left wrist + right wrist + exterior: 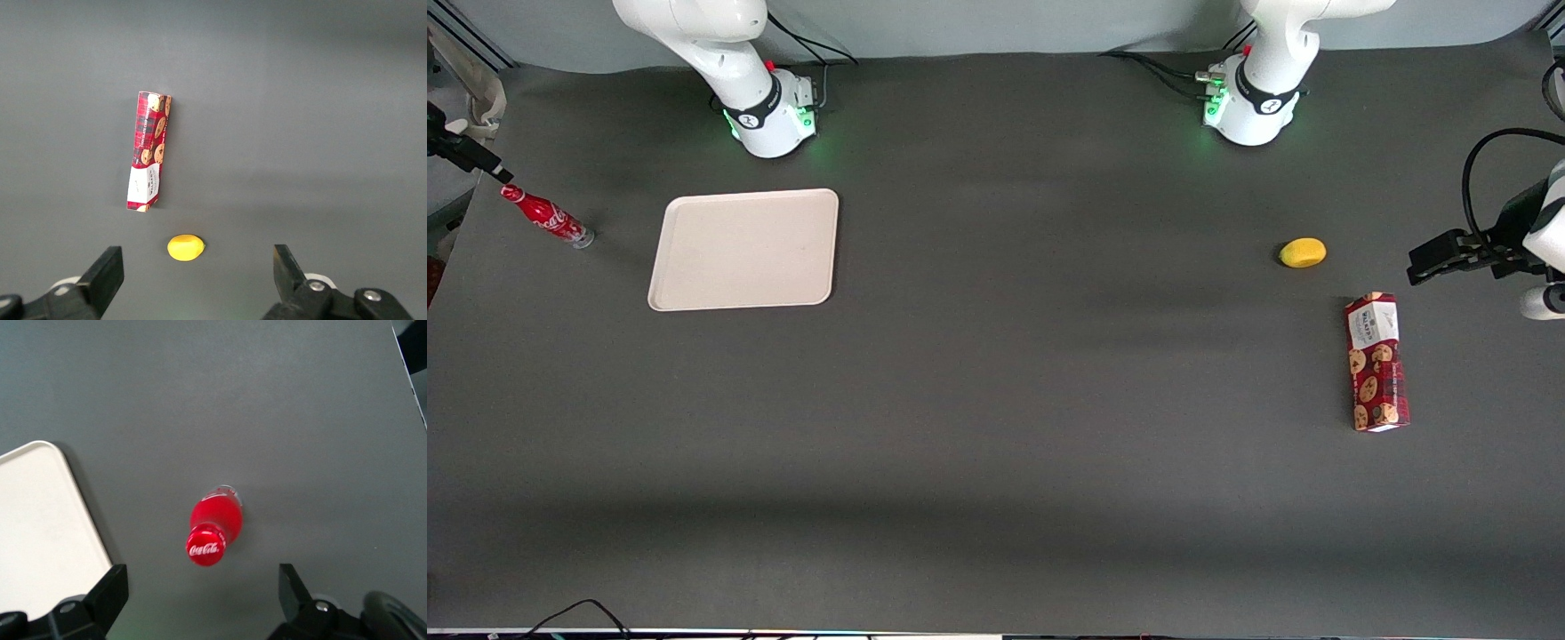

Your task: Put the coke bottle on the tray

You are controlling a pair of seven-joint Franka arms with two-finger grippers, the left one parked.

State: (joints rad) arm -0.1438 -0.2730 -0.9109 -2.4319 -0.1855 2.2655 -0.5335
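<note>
Cookie box (1377,362), coke bottle (547,216) beside tray (745,250), open pincer (200,600) above bottle.

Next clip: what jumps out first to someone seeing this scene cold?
The coke bottle stands out, upright on the dark table at the working arm's end, beside the cream tray but not on it. The gripper hovers above it, open. Toward the parked arm's end lie a red cookie box and a lemon.
</note>
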